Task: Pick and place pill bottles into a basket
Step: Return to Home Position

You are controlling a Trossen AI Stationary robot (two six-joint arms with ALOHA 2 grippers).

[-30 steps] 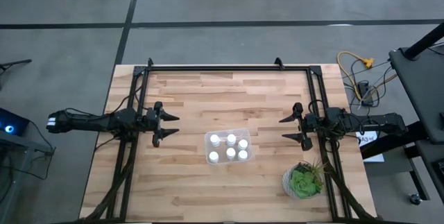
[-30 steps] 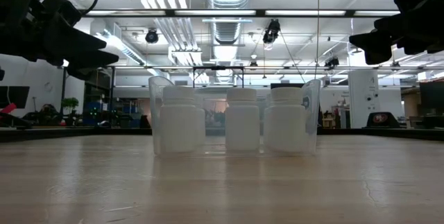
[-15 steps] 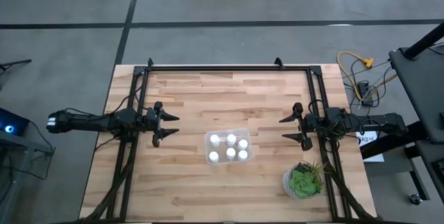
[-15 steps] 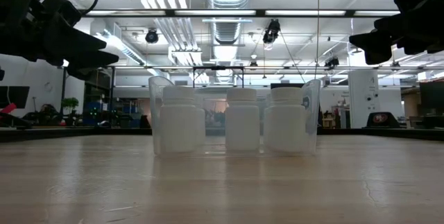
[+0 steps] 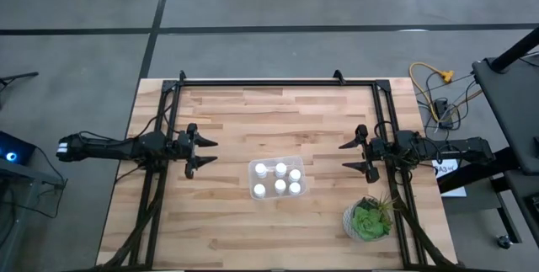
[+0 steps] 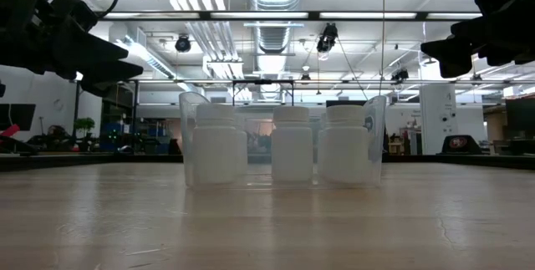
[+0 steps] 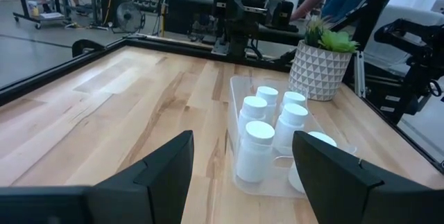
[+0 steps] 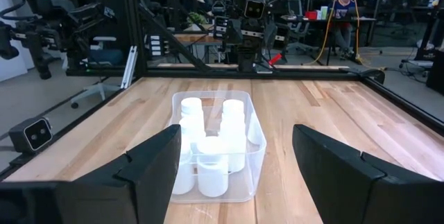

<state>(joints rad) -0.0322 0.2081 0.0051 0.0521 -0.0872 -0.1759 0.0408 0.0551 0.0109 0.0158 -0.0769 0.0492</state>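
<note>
Pill bottles (image 5: 280, 185) are all sitting in the basket (image 5: 252, 179) mid-frame. Left arm (image 5: 109, 146) and right arm (image 5: 438, 147) are hovering either side, jaws spread and empty. Only a stray swing is risking a bump.

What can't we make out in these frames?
- Low view: only three pill bottles show in full. Any behind them are at least partly hidden by that front row.
- Right wrist view: the bottles overlap behind the basket wall, so the count is unclear.
- Left wrist view: one bottle is partly covered by the left pincer finger.
- High view: only the caps show, and any labels are too small to read.
</note>
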